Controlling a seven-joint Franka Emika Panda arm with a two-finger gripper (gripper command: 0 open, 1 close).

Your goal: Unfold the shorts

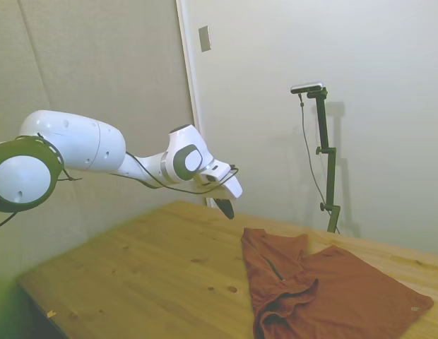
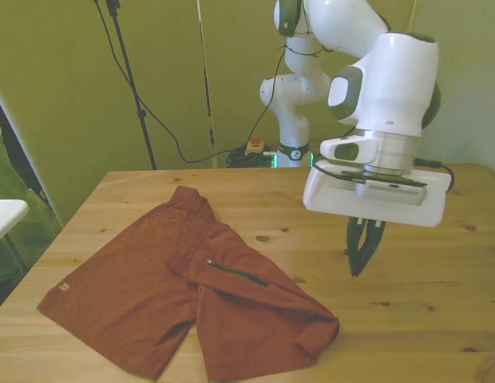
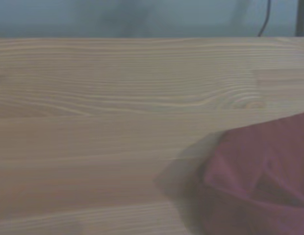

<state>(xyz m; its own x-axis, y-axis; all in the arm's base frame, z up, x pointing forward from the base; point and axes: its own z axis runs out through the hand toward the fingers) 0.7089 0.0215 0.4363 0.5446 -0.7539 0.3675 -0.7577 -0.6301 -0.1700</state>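
Rust-red shorts [image 2: 176,295] lie on the wooden bench [image 2: 439,319], toward the front view's left and still partly doubled over: one leg spreads flat to the front view's left, while the other is folded across the garment, its zip pocket [image 2: 235,273] facing up and its bunched end [image 2: 315,331] nearest the robot's tool. That raised, rumpled end looks the likeliest place to take hold, since pulling it outward would probably open the fold. A tiny pale tag [image 2: 65,286] sits at the hem of the flat leg; any mark on it is too small to read, and no other writing or brand shows on the cloth.

The white arm's gripper [image 2: 363,257] hangs above bare wood just beside the folded end, clear of the fabric, its dark fingers [image 2: 358,249] drawn close together and pointing down, holding nothing. In the side view it stands near the garment's folded end [image 1: 265,236], above the surface. The wrist view shows a corner of the shorts beside open wood grain, suggesting the tool is lined up off the edge of the cloth, with the grasp not yet made.
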